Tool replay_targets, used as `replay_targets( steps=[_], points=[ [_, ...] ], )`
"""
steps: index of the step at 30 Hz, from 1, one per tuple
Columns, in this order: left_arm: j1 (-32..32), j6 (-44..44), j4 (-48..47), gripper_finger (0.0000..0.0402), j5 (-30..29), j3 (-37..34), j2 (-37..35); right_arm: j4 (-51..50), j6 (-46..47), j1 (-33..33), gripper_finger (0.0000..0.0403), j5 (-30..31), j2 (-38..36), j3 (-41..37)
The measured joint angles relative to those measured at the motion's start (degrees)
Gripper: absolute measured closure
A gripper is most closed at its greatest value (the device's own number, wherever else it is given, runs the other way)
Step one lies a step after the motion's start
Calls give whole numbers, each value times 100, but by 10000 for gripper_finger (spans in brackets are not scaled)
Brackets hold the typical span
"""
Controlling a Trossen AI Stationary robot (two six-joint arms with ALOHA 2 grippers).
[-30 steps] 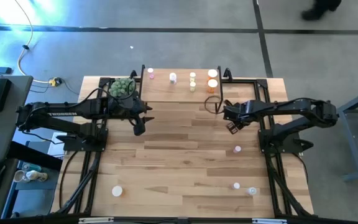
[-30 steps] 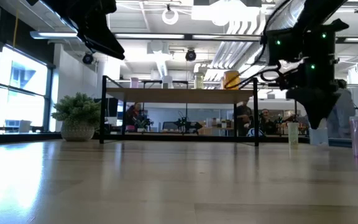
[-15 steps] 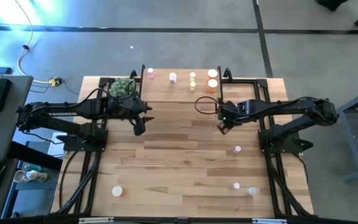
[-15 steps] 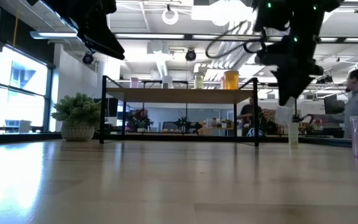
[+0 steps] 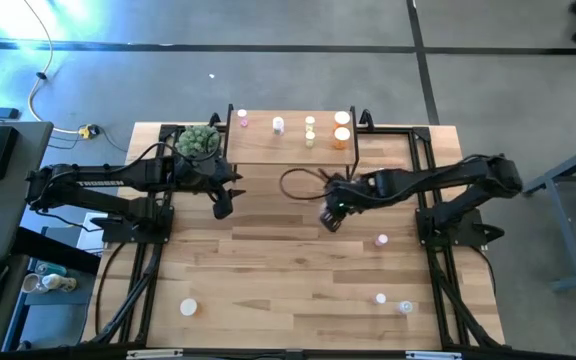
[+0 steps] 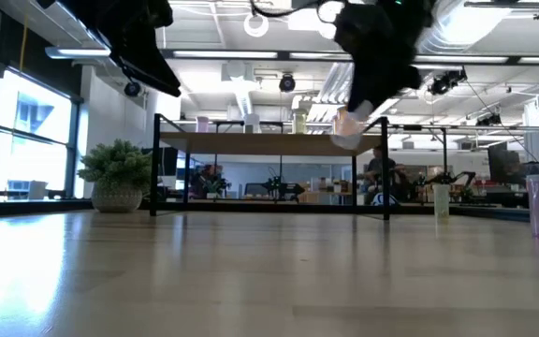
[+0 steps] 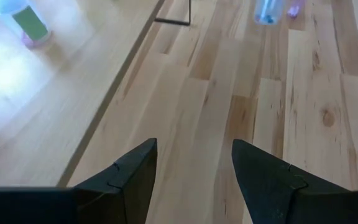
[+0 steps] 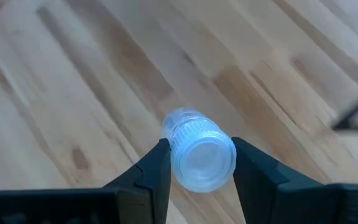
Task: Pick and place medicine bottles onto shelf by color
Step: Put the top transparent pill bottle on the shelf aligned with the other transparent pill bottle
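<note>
right hand: the right hand [image 5: 330, 218] is out over the middle of the worktop [image 5: 288, 280], in front of the shelf, clamped on a small whitish bottle [image 8: 199, 151]. In the right wrist view the white cap faces the camera and both fingers [image 8: 156, 167] press its sides.
held bottle: hanging in the air, clear of the wood. From the low view it's a pale blob [image 6: 348, 129] under the dark arm, about level with the shelf top.
left hand: the left hand [image 5: 223, 207] sits parked at the left side of the worktop near the plant, fingers half open with nothing between them, just bare planks showing in the left wrist view [image 7: 194, 171].
shelf: the shelf [image 5: 290, 152] is at the far edge of the worktop, light wood top on thin black legs [image 6: 156, 164].
bottles on shelf: left to right from above, a pink one [image 5: 243, 119], a whitish one [image 5: 278, 125], two yellow-green ones [image 5: 310, 131] close together, then two orange ones [image 5: 341, 127] at the right end.
bottles still on the worktop: a pink one [image 5: 382, 240] on the right side, two more [image 5: 392, 302] near the front right, and one lone white cap [image 5: 188, 308] front left. Can't really call the colours on those last few.
plant: a little potted plant [image 5: 197, 140] is just beside the shelf's left end.
</note>
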Motion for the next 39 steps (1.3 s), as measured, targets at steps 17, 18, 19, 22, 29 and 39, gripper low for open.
replay_targets(
  steps=[17, 18, 19, 22, 29, 39],
  points=[
    [50, -100, -293, 202, 192, 0, 200, -603, -2135, -371, 276, 26, 1716, 2899],
    [86, -20, -294, 202, 190, 0, 194, -614, -2204, -460, 275, 17, 1771, 3035],
    [136, 76, -272, 202, 182, 0, 190, -623, -2245, -551, 275, -19, 1835, 3181],
    [332, 351, -187, 202, 113, 0, 188, -725, -2269, -846, 275, -50, 2031, 3631],
    [815, 406, 63, 202, 113, 0, 193, -959, -2563, -1459, 274, -48, 2478, 4644],
    [989, 151, 53, 202, 302, 0, 195, -1004, -2520, -2042, 274, -138, 2620, 5418]
  ],
)
